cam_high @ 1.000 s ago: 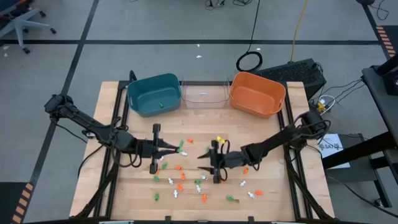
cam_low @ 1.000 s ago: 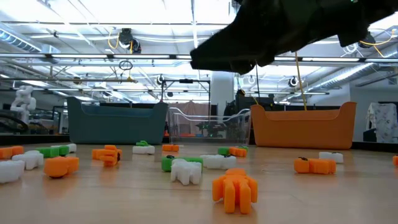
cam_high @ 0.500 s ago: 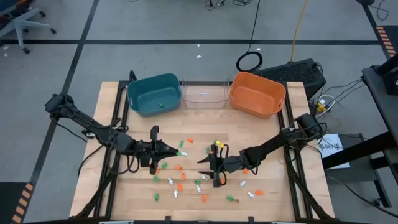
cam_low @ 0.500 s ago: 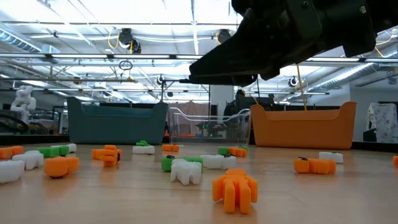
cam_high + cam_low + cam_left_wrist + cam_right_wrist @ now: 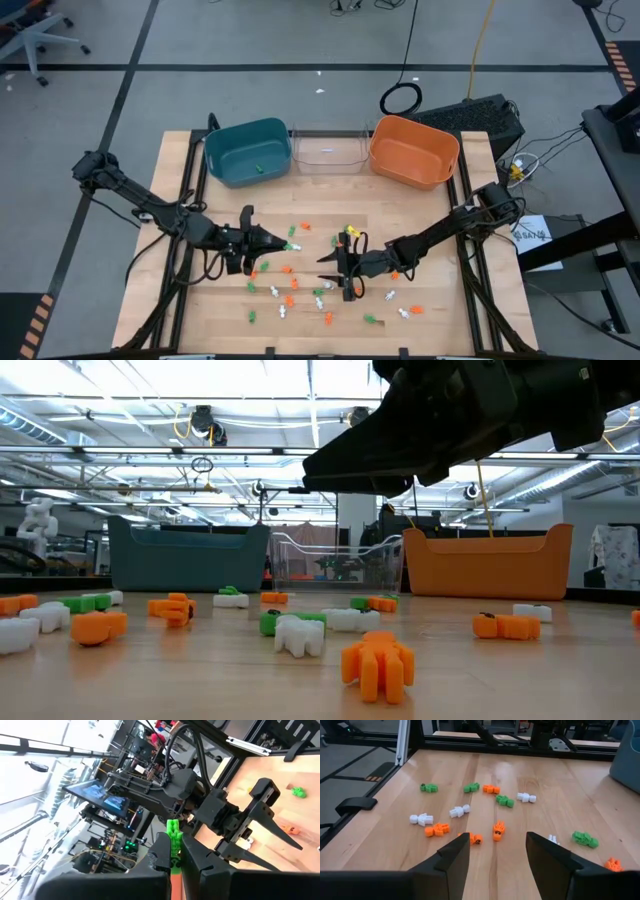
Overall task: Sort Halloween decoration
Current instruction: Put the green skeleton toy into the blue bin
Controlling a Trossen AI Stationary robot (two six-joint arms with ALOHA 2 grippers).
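Observation:
Many tiny orange, green and white decorations (image 5: 300, 290) lie scattered on the wooden table's middle and near part; up close they show in the low view (image 5: 378, 663). My left gripper (image 5: 277, 240) is held level above them, left of centre, shut on one green decoration (image 5: 173, 834). My right gripper (image 5: 328, 266) stands open about a hand's width above the table, facing the left one. In its wrist view (image 5: 500, 855), an orange decoration (image 5: 497, 831) lies on the wood ahead of the gap. In the low view it is the dark shape overhead (image 5: 325, 463). My left gripper pinches the lower end of the green decoration (image 5: 174, 851) between its two fingertips (image 5: 161, 855). The fingers are level and point toward the table's right side. The decoration sticks out beyond the tips, lifted clear of the table.
Three bins stand in a row at the far edge: teal (image 5: 247, 152) with a green piece inside, clear (image 5: 327, 150), orange (image 5: 413, 150). Black frame rails run along the table's left and right sides. Bare wood lies between the bins and the scattered pieces.
My left gripper has rolled about its own pointing line while staying in place, still shut on the green decoration; its cross-body now looks shorter and tilted from above. Nothing on the table has shifted.

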